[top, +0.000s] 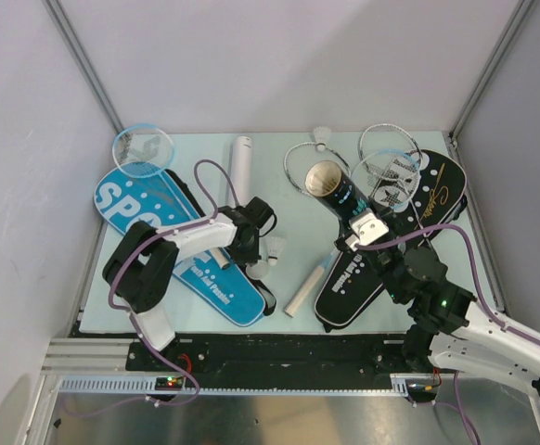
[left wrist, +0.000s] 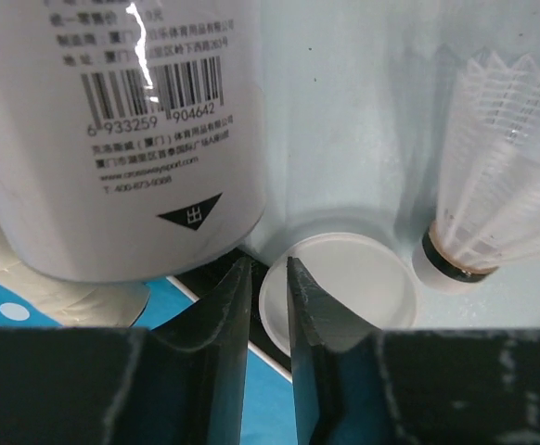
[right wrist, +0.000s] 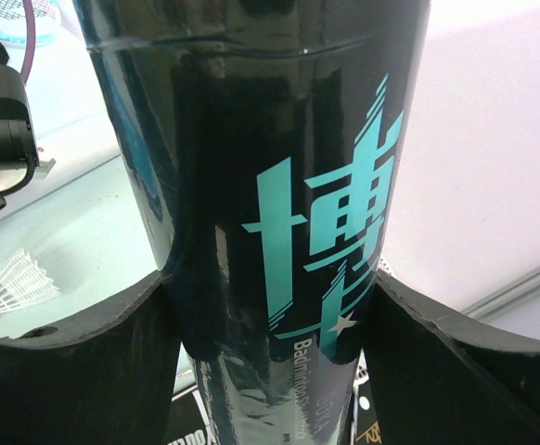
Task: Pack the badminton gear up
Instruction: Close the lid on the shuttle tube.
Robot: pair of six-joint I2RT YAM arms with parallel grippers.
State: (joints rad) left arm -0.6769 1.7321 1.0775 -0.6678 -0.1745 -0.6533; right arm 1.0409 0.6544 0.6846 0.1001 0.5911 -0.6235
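Two tools, one black tube held

From above, the right tool [top: 365, 228] holds the black tube [top: 337, 192] tilted, with its open end up, near the black cover [top: 363, 278]. The right wrist view shows more: teal letters on the tube, which sits tight between both fingers [right wrist: 84, 352]. From above, the left tool [top: 251, 236] is low by the blue cover [top: 173, 222], close to a shuttlecock [top: 275, 248]. The left wrist view shows a round white lid [left wrist: 353, 287] lying flat on the surface [left wrist: 344, 139]. A white tube [left wrist: 131, 120] is on its left and the shuttlecock is on its right. That tool's gap is narrow, and the lid's edge is in it. I cannot tell if it pinches the lid.
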